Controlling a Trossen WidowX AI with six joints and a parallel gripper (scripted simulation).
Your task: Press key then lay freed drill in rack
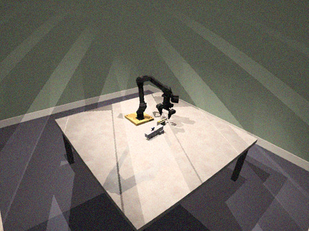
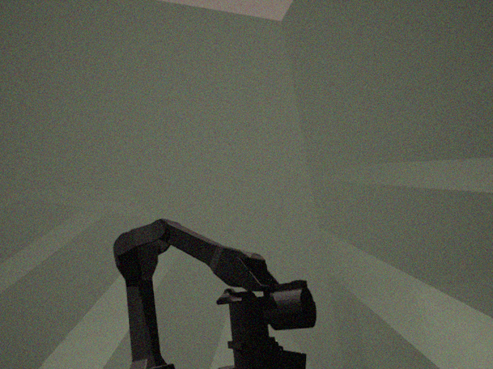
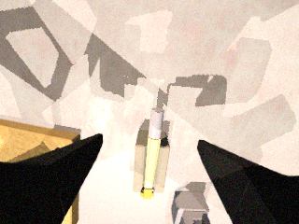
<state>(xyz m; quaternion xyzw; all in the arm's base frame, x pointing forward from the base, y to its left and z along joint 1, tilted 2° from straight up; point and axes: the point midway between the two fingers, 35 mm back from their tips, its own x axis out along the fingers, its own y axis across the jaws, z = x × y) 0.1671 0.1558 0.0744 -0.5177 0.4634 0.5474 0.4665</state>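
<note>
The drill [image 1: 161,121] [image 3: 151,161], yellow with a grey cylindrical end and a small gold tip, lies lengthwise along a small tan block that looks like the rack [image 3: 139,169]. Its grey end reaches past the block's far end in the wrist view. My gripper [image 1: 165,117] [image 3: 150,141] is wide open above it, one finger on each side, touching nothing. A long grey holder [image 1: 154,132] stands nearby; part of it seems to show at the wrist view's lower right. A small dark blue piece [image 1: 153,128], possibly the key, is beside the holder; its position is too small to judge.
The yellow base plate [image 1: 138,119] [image 3: 37,140] lies to the left of the rack. The table [image 1: 145,183] extends well beyond the grey holder. The exterior view shows only the upper arm [image 2: 237,268] and wrist, with the fingers out of frame.
</note>
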